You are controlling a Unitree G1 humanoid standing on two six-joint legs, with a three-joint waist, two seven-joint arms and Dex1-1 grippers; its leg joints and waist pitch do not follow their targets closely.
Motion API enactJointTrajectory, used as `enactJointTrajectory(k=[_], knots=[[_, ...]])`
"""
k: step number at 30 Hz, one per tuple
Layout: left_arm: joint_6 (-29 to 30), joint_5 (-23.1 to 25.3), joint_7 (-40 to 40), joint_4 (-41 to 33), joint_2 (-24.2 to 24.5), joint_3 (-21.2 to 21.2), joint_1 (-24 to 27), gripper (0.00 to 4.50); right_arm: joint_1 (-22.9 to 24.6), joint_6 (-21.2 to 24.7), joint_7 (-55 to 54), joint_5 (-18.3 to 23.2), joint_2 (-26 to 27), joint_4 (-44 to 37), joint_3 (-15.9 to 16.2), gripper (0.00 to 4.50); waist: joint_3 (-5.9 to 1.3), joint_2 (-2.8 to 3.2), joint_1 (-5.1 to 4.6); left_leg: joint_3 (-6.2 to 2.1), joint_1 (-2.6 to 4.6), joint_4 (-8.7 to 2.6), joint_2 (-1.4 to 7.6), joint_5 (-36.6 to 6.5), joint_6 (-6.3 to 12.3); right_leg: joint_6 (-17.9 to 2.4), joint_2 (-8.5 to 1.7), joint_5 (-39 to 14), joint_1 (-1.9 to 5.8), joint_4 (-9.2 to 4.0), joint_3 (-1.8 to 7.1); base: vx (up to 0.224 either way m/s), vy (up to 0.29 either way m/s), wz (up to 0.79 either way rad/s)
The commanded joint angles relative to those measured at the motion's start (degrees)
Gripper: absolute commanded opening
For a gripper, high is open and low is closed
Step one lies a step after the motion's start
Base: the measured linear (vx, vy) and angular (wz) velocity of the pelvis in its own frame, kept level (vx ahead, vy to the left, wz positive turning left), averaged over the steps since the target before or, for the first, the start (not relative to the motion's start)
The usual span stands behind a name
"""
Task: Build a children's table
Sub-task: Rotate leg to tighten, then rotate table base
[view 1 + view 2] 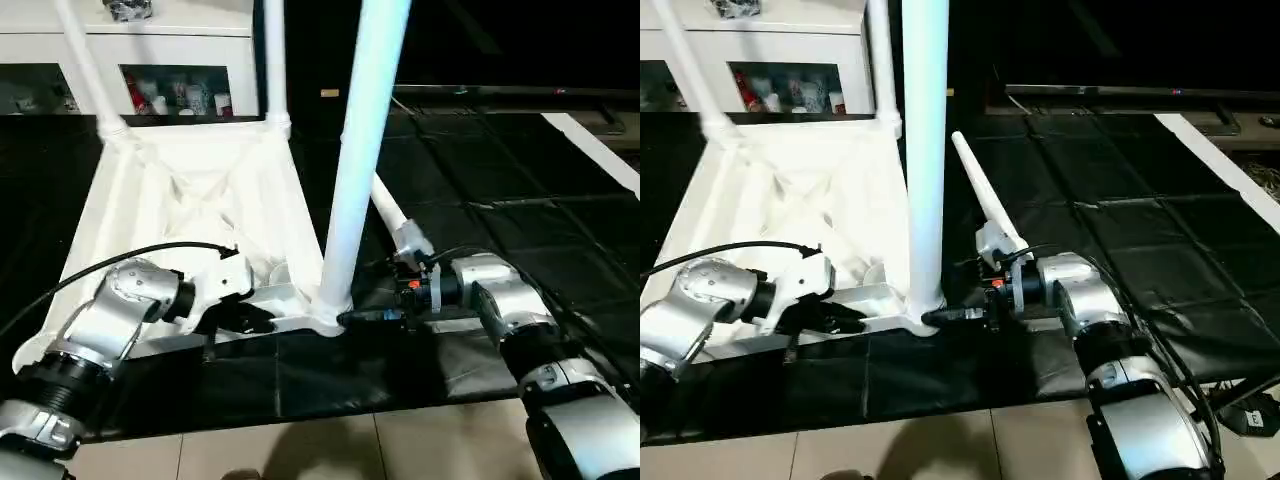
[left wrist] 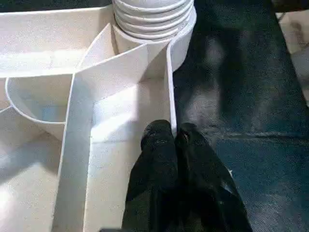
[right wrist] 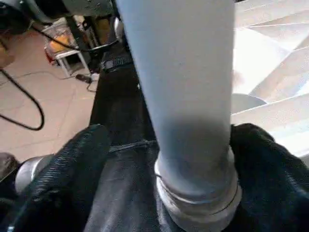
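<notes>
Here, left pincer (image 2: pixel 175 140) closed on table-top rim (image 2: pixel 170 87); right pincer (image 3: pixel 164 150) wide around upright leg (image 3: pixel 183 87).

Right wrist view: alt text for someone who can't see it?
A white table leg stands upright in close-up between the right hand's two black fingers, its ringed base at the bottom. The ribbed white tabletop lies behind it, on a black mat.

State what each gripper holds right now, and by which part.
The left gripper is shut on the tabletop's rim wall. The right gripper stands open around the upright leg near its base, not clamping it.
</notes>
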Motion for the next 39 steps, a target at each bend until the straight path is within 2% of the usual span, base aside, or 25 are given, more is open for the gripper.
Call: enactJointTrajectory(k=[1, 4, 7, 14, 17, 18, 29, 30, 31, 33, 34, 36, 37, 38, 39], knots=[[-1.8, 0.9, -3.5, 0.0, 0.1, -3.5, -0.6, 0.0, -1.6, -1.6, 1.5, -1.3, 0.4, 1.8, 0.8, 3.78, -3.6, 0.99, -0.5, -1.06, 0.76, -3.36, 3.83, -11.0, 1.61, -13.5, -5.69, -7.0, 2.31, -4.16, 3.4, 0.0, 0.0, 0.0], [-2.3, 1.0, -4.0, 0.4, 0.2, -3.7, -0.8, 0.0, -2.3, -2.6, 0.8, -1.7, 0.9, 3.1, 0.6, 3.43, -3.59, 0.9, -0.46, -1.08, 0.83, -3.43, 3.88, -11.6, 1.26, -13.4, -5.78, -8.1, 2.3, -4.25, 3.43, 0.0, 0.0, 0.0], [-3.1, 1.1, -4.4, 1.3, 0.0, -3.7, -1.2, 0.0, -3.0, -3.0, 0.7, -1.7, 1.1, 4.1, 0.7, 3.34, -3.59, 0.95, -0.46, -1.06, 0.87, -3.41, 3.89, -11.3, 1.26, -13.6, -5.69, -7.3, 2.3, -4.09, 3.44, 0.0, 0.0, 0.0], [-3.9, 1.5, -4.5, 1.9, 0.0, -3.6, -1.3, 0.0, -3.4, -3.7, 0.8, -1.9, 1.5, 5.1, 0.8, 2.57, -3.67, 0.89, -0.44, -1.03, 0.84, -3.33, 3.88, -10.7, 1.6, -13.7, -5.7, -6.1, 2.35, -3.95, 3.38, 0.0, 0.0, 0.0], [-4.3, 1.5, -4.6, 2.4, 0.1, -3.6, -1.3, 0.0, -3.7, -4.3, 1.4, -2.2, 1.8, 6.0, 0.6, 2.42, -3.68, 0.93, -0.44, -1.03, 0.8, -3.31, 3.88, -10.6, 1.61, -13.9, -5.73, -6.4, 2.37, -3.96, 3.39, 0.0, 0.0, 0.0], [-4.5, 1.6, -4.7, 2.6, 0.1, -3.6, -1.4, 0.0, -3.7, -4.4, 1.6, -2.3, 1.8, 6.3, 0.6, 2.21, -3.68, 0.92, -0.43, -1.04, 0.77, -3.31, 3.86, -10.7, 1.59, -13.8, -5.72, -6.5, 2.4, -3.97, 3.4, 0.0, 0.0, 0.0], [-4.1, 1.8, -3.9, 3.6, 0.0, -3.3, -1.4, 0.0, -2.4, -4.7, 2.3, -2.3, 1.9, 5.7, 0.8, 1.99, -3.75, 1.04, -0.45, -1.05, 0.84, -3.27, 3.86, -10.9, 1.51, -14.0, -5.67, -5.7, 2.41, -3.86, 3.38, 0.0, 0.0, 0.0], [-3.9, 1.7, -3.7, 3.6, 0.0, -3.1, -1.4, 0.0, -2.3, -4.6, 2.2, -2.3, 2.0, 5.6, 0.8, 1.98, -3.67, 2.1, -0.28, -1.2, 0.88, -3.27, 3.86, -11.3, 1.27, -14.1, -5.75, -5.8, 2.25, -3.83, 3.39, 0.0, 0.0, 0.0], [-3.7, 1.7, -3.4, 3.6, -0.1, -3.0, -1.4, 0.0, -2.0, -4.6, 2.1, -2.2, 2.0, 5.4, 0.8, 1.98, -3.69, 1.72, -0.47, -1.06, 0.92, -3.31, 3.87, -11.8, 1.27, -14.1, -5.62, -5.7, 2.26, -4.06, 3.4, 0.0, 0.0, 0.0], [-2.3, 1.4, -1.6, 3.8, -0.5, -2.0, -1.3, 0.0, -0.9, -4.3, 1.3, -1.9, 2.2, 4.5, 0.5, 1.98, -3.64, 1.49, -0.46, -1.12, 0.86, -3.33, 3.83, -11.8, 1.27, -14.3, -5.56, -4.9, 2.42, -3.88, 3.39, 0.0, 0.0, 0.0], [-1.5, 1.1, -0.8, 3.8, -0.8, -1.4, -1.2, 0.0, -0.3, -4.1, 0.9, -1.7, 2.3, 4.0, 0.4, 1.98, -3.42, 1.79, -0.49, -1.13, 0.89, -3.37, 3.82, -12.4, 1.27, -14.3, -5.58, -5.4, 2.35, -3.98, 3.41, 0.0, 0.0, 0.0], [0.3, 0.6, 1.4, 3.6, -1.5, -0.2, -1.0, 0.0, 1.0, -3.5, -0.6, -1.2, 2.7, 2.8, -0.1, 1.98, -3.27, 1.64, -0.4, -1.1, 0.92, -3.41, 3.76, -12.7, 1.5, -14.1, -5.6, -6.9, 2.33, -4.19, 3.45, 0.0, 0.0, 0.0], [1.8, 0.0, 3.3, 3.2, -2.2, 0.9, -0.8, 0.0, 2.1, -2.8, -1.9, -0.7, 3.1, 1.6, -0.6, 1.98, -3.01, 1.99, -0.37, -1.11, 0.92, -3.46, 3.78, -13.0, 1.46, -13.9, -5.63, -7.5, 2.16, -4.27, 3.54, 0.0, 0.0, 0.0], [2.6, -0.4, 4.4, 3.0, -2.6, 1.5, -0.7, 0.0, 2.8, -2.4, -2.7, -0.5, 3.3, 1.0, -0.9, 1.98, -2.88, 1.85, -0.42, -1.17, 0.92, -3.63, 3.82, -14.3, 1.34, -13.4, -5.7, -10.2, 2.24, -4.58, 3.53, 0.0, 0.0, 0.0], [6.2, -2.0, 7.2, 1.4, -3.9, 3.6, -0.2, 0.0, 4.8, -1.7, -6.4, -0.4, 4.1, -0.1, -1.6, 1.96, -2.8, 1.86, -0.41, -1.19, 1.04, -3.69, 3.87, -14.8, 1.11, -13.3, -5.71, -11.4, 2.14, -4.59, 3.54, 0.0, 0.0, 0.0]])
